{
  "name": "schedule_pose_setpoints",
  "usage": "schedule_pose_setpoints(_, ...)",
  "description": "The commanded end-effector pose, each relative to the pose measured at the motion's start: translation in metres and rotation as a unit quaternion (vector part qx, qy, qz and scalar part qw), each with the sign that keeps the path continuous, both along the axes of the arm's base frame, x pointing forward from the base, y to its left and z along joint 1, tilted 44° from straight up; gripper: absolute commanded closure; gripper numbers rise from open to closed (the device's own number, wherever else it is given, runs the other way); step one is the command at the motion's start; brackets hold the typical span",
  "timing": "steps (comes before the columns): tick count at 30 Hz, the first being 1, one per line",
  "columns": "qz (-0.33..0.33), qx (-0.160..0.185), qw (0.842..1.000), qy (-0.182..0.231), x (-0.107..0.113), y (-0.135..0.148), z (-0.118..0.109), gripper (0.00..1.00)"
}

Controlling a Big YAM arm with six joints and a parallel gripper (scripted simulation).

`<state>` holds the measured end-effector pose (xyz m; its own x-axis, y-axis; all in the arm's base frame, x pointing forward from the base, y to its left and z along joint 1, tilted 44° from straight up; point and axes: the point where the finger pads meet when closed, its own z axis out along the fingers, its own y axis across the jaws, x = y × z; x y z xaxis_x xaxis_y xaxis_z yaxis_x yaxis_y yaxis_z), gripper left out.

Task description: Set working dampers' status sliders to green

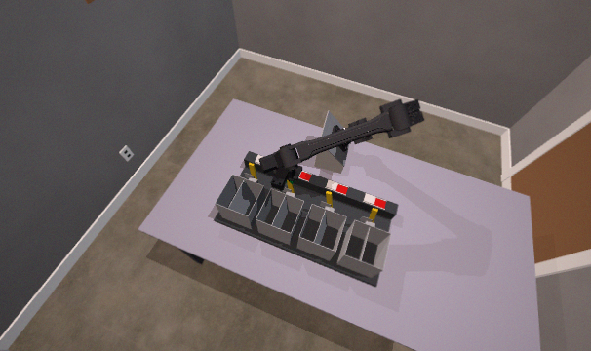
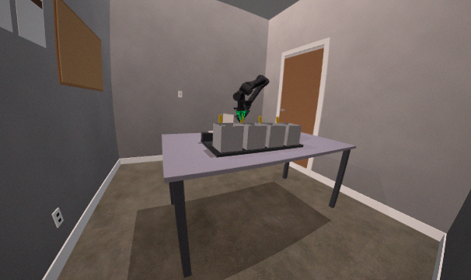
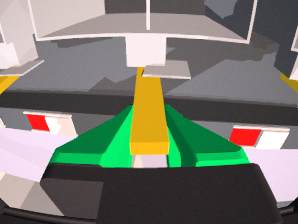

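Four grey duct dampers stand in a row on a dark base: first (image 1: 240,201), second (image 1: 281,215), third (image 1: 322,231), fourth (image 1: 364,246). Each has a yellow shaft handle on the arm's side. My gripper (image 1: 285,184) is down at the second damper and is shut on its yellow handle (image 3: 149,112), with the green fingers on both sides of it. The slider rail (image 1: 344,190) runs beside the handles. Its windows show red (image 1: 305,176) (image 1: 342,189) (image 1: 380,203), each next to a white cover. The arm hides most of the first slider. The wrist view shows red windows on the left (image 3: 39,123) and on the right (image 3: 246,137).
A grey triangular mount (image 1: 332,146) stands on the table behind the rail, under the arm. The other yellow handles (image 1: 253,170) (image 1: 329,198) (image 1: 374,214) stand close on both sides of the gripper. The table (image 2: 255,155) stands on the bare floor near a brown door (image 2: 299,97).
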<state>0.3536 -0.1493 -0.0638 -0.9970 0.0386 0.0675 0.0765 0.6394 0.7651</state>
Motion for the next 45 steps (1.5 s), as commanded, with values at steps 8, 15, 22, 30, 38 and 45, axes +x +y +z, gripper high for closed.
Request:
schedule_pose_setpoints(8,0.005,-0.002,1.000,0.004,0.004,0.006,-0.004,0.83)
schedule_pose_setpoints(15,0.005,-0.002,1.000,0.004,0.004,0.006,-0.004,0.83)
schedule_pose_setpoints(22,0.007,0.001,1.000,0.001,0.009,0.002,-0.003,0.83)
schedule_pose_setpoints(30,-0.008,0.010,1.000,-0.013,0.011,-0.019,-0.002,0.83)
schedule_pose_setpoints(38,-0.003,0.029,0.999,-0.013,0.013,-0.017,-0.006,0.83)
schedule_pose_setpoints(45,-0.011,0.058,0.998,-0.015,0.009,-0.024,-0.011,0.83)
